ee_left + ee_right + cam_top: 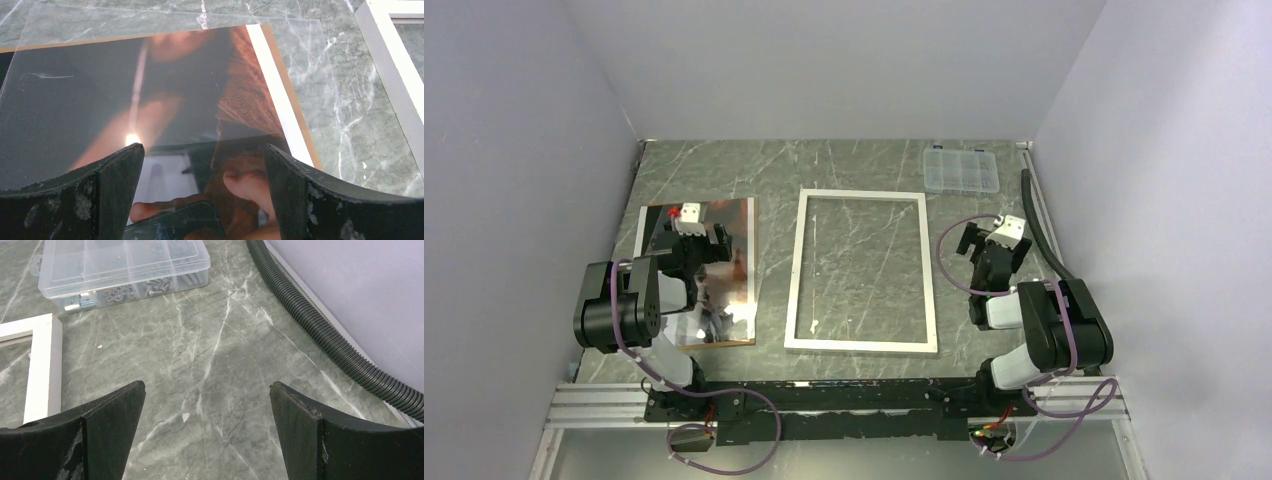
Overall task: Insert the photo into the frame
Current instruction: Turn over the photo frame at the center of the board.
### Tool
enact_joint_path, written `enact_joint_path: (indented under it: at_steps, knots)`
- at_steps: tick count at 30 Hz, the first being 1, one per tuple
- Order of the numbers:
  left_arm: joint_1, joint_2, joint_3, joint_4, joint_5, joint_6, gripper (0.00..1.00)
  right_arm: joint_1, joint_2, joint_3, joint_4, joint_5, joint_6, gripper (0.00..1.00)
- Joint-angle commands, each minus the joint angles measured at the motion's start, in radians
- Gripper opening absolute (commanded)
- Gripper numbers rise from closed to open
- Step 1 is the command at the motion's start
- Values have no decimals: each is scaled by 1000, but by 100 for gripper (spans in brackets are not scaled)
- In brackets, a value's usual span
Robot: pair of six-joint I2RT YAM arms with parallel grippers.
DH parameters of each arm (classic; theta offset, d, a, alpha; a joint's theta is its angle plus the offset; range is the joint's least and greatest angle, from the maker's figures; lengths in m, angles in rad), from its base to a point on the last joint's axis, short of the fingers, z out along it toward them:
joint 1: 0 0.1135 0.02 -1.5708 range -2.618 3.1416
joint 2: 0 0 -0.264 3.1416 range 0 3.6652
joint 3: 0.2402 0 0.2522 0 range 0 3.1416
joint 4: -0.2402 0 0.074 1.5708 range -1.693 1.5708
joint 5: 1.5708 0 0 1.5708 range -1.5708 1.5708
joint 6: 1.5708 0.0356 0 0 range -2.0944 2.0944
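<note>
Grey-green marble table (864, 160): photo flat at the left, frame flat at centre, both grippers spread wide and empty.
The photo (734, 250) lies face up, glossy, near the left rail of the white frame (861, 194) but apart from it; marble shows through the frame's opening. The left arm is folded over the print, and the left gripper (205, 150) hovers above it, jaws wide. The right arm bends beside the frame's right rail, and the right gripper (207, 387) hangs wide over bare marble. Only the left wrist view shows a clear sheet (310, 60) over the print and a brown edge (293, 92) under it. Only the right wrist view shows small metal parts in the clear compartment box (125, 265), with the ribbed black hose (320, 325) along the wall.
</note>
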Motion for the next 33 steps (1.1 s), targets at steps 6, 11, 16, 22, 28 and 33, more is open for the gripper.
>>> enact_joint_path:
  at_steps: [6,11,16,22,28,33]
  knots:
    - [-2,0,9,12,-4,3,95,-2,-1,6,56,7,-6,100]
    - [-2,-2,10,3,-6,3,95,-1,0,8,53,7,-5,100]
    - [0,-11,13,0,-26,-9,95,-10,-5,7,60,7,-2,100]
    - [16,-180,217,-550,-1,3,95,26,-207,146,-330,-3,-21,100]
    - [16,-213,574,-1152,-1,3,95,46,-392,443,-913,-103,214,100]
    - [17,-176,801,-1460,-57,3,95,14,-394,610,-1081,-382,387,100]
